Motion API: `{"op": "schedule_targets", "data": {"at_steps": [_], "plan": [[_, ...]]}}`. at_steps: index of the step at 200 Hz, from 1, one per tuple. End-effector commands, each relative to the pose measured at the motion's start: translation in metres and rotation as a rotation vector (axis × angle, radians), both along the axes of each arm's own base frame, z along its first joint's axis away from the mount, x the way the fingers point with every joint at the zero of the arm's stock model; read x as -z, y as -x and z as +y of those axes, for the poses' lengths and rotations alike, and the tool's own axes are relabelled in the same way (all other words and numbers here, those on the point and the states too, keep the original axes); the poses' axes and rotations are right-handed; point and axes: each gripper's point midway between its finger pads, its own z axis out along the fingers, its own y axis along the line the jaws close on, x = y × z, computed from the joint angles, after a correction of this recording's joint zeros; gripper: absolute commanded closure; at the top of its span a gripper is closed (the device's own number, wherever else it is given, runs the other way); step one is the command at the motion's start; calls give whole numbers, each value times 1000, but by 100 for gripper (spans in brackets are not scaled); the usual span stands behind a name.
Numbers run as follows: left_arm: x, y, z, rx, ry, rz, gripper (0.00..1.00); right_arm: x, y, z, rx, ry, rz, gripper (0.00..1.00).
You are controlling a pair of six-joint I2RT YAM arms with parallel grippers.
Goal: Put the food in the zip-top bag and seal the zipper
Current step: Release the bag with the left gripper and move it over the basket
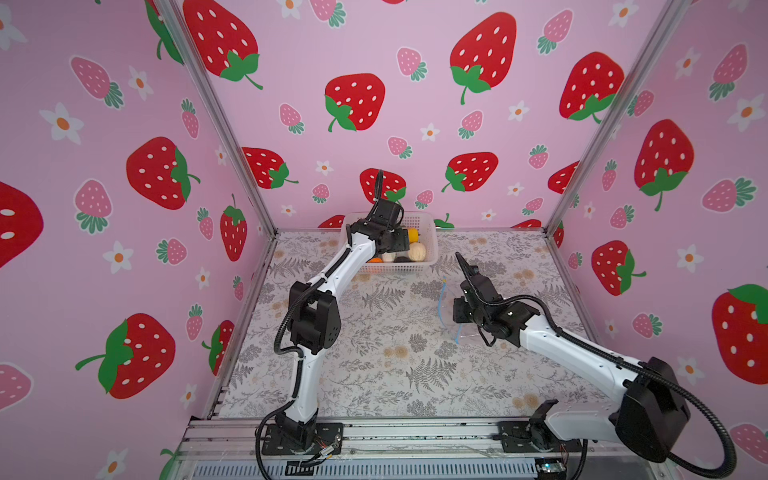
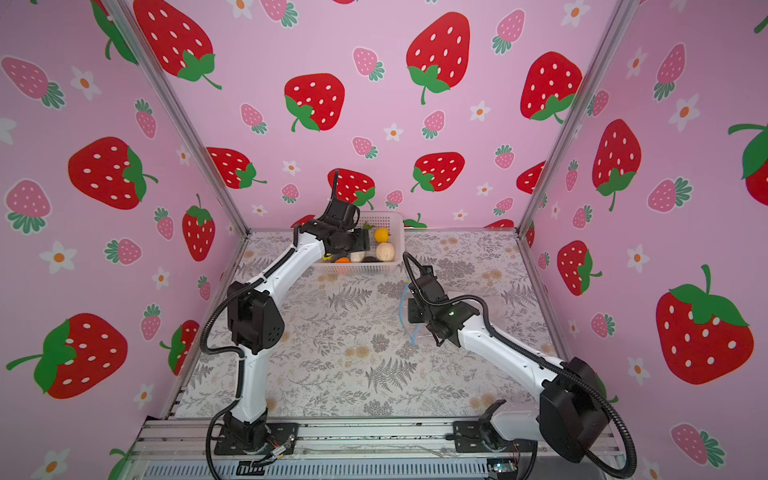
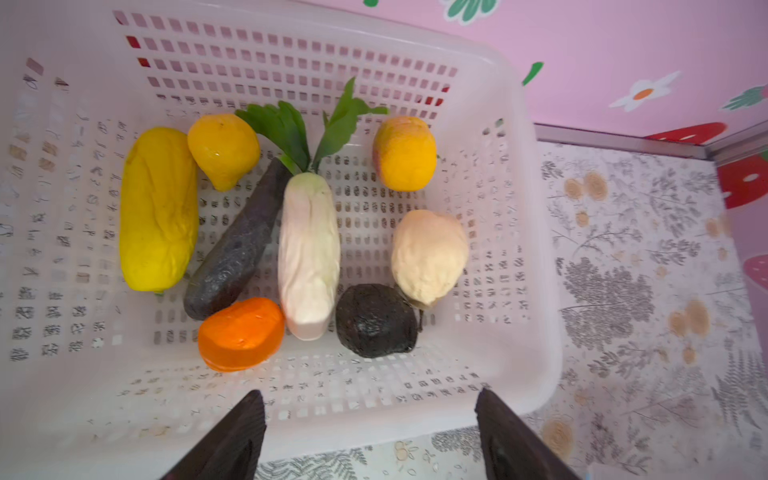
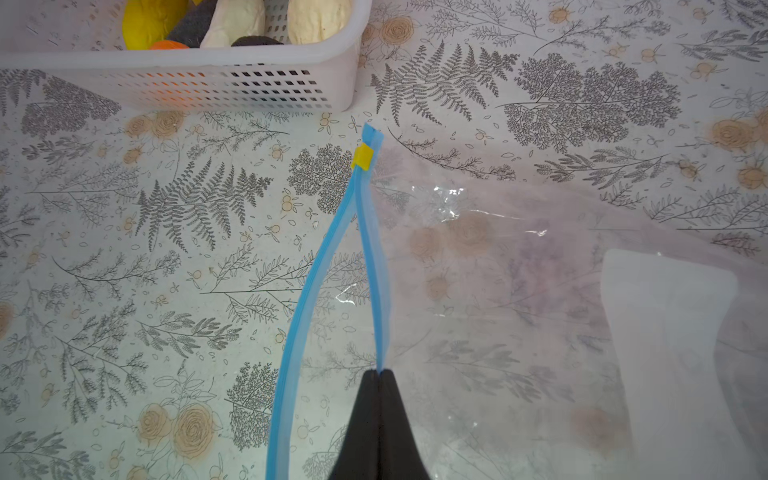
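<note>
While my left gripper (image 3: 369, 399) is hanging over the basket (image 3: 536, 232) with jaws spread wide and empty, the food (image 3: 428, 255) is lying inside that basket: corn (image 3: 160, 208), radish (image 3: 309, 253), oranges (image 3: 241, 332) and dark pieces (image 3: 376, 320). My right gripper (image 4: 379, 374) is clamping tight on one lip of the blue zipper (image 4: 376, 266), whose two lips are standing apart from the yellow slider (image 4: 363, 158) onward. The bag (image 4: 519, 291) is lying on the tabletop (image 4: 166, 291) just beside the basket, with the slider end lying nearest to it.
</note>
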Motion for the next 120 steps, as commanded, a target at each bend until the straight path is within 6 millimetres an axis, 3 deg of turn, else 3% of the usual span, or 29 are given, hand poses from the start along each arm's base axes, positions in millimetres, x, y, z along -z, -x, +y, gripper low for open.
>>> {"op": "schedule_targets", "data": {"at_steps": [1,28,85,120], "plan": [[9,-2,25,3,-85,61,19,-9,-8,4,-6,-11,-21,100],[19,-15,46,-49,-67,107,24,-10,-13,8,-11,-24,-27,100],[64,-31,53,-58,-83,179,30,-6,-17,8,-14,-25,-19,100],[85,-28,56,-60,-94,225,34,-4,-17,6,-9,-23,-14,100]]}}
